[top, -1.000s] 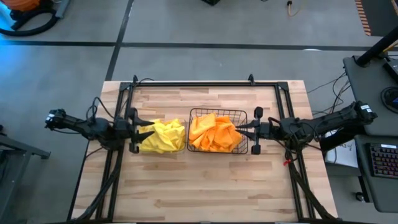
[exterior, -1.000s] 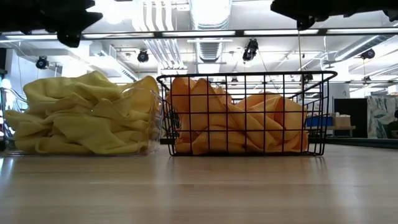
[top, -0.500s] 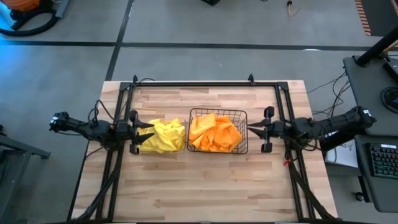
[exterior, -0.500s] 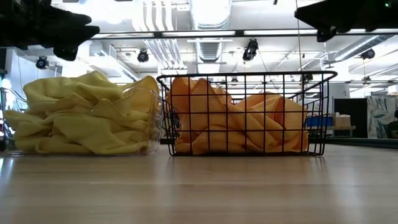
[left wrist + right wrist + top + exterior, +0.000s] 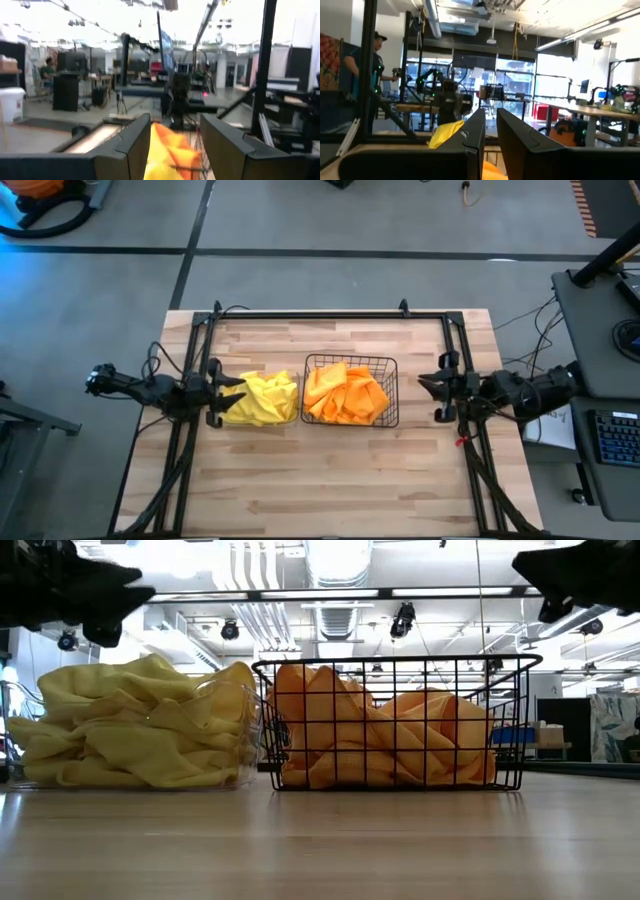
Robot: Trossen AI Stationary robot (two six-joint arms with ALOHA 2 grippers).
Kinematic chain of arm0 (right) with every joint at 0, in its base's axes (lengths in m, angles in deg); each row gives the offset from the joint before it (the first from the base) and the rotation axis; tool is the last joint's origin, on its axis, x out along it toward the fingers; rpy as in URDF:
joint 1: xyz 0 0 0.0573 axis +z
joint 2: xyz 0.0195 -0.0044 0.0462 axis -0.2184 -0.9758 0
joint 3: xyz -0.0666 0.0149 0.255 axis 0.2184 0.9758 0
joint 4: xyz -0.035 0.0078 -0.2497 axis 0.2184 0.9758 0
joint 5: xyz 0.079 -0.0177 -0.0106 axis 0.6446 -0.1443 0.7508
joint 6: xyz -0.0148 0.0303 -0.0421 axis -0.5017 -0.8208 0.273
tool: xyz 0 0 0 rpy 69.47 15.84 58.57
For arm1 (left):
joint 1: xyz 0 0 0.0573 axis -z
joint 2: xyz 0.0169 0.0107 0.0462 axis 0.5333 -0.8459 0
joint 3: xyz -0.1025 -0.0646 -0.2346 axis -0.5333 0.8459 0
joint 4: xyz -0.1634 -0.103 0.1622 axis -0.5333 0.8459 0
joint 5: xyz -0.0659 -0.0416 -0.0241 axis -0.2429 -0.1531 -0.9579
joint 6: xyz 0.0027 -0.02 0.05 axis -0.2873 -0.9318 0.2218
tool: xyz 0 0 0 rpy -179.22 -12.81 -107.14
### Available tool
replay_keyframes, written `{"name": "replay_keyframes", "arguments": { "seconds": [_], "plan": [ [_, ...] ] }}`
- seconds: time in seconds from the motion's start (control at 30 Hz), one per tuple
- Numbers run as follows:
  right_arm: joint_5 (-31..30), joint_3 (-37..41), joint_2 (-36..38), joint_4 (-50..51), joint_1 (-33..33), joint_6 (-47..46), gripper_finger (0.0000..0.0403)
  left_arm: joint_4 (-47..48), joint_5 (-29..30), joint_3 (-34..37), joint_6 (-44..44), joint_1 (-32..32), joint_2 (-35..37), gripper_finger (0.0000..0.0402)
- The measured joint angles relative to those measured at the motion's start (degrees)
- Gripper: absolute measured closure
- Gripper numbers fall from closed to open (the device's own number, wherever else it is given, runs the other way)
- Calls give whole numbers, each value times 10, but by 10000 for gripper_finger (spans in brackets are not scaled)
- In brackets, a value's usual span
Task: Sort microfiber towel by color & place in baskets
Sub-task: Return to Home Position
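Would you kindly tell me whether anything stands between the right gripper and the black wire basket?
Nothing visible does. Only bare table separates the right gripper from the black wire basket, which holds the orange towels. The left gripper waits by the clear bin.

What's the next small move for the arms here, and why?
Probably draw the left gripper back from the clear bin, its jaws open and empty. The yellow towels sit in that bin, the orange towels in the black wire basket, none lie on the table, and the right gripper hangs apart from the basket.
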Motion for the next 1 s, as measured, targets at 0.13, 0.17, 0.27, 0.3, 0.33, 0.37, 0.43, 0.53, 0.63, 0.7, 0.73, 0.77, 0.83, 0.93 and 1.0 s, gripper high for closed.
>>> {"name": "replay_keyframes", "arguments": {
  "seconds": [0.13,0.17,0.27,0.3,0.33,0.37,0.43,0.53,0.63,0.7,0.73,0.77,0.83,0.93,1.0],
  "plan": [
    [-1,6,21,20,0,2,360,-11,30,0,25,-8,0,247],
    [-1,6,21,17,0,6,360,-11,39,0,30,-12,-1,247],
    [-1,6,23,6,-1,28,360,-7,41,0,57,-23,-1,247],
    [-5,6,22,3,-1,35,360,-9,41,0,66,-27,-1,247],
    [-11,6,22,1,-1,41,360,-10,43,0,72,-31,-1,247],
    [-17,6,22,-2,-1,47,360,-9,46,0,75,-38,-1,247],
    [-26,6,22,-5,-1,52,360,-9,50,0,74,-56,-1,247],
    [-29,6,22,-4,-1,52,360,-1,39,0,63,-84,0,247],
    [-29,6,22,0,-1,49,360,23,14,0,51,-109,0,247],
    [-29,6,22,-1,-1,52,360,24,-11,1,46,-118,0,247],
    [-29,6,22,0,-1,52,360,23,-24,1,45,-120,0,247],
    [-29,6,22,0,-1,53,360,24,-33,1,45,-121,0,247],
    [-29,6,22,-1,-1,57,360,25,-36,1,44,-121,0,247],
    [-29,6,21,0,-1,67,360,25,-20,1,26,-121,0,247],
    [-31,6,19,0,-1,74,360,25,-5,1,10,-121,0,247]
  ]
}}
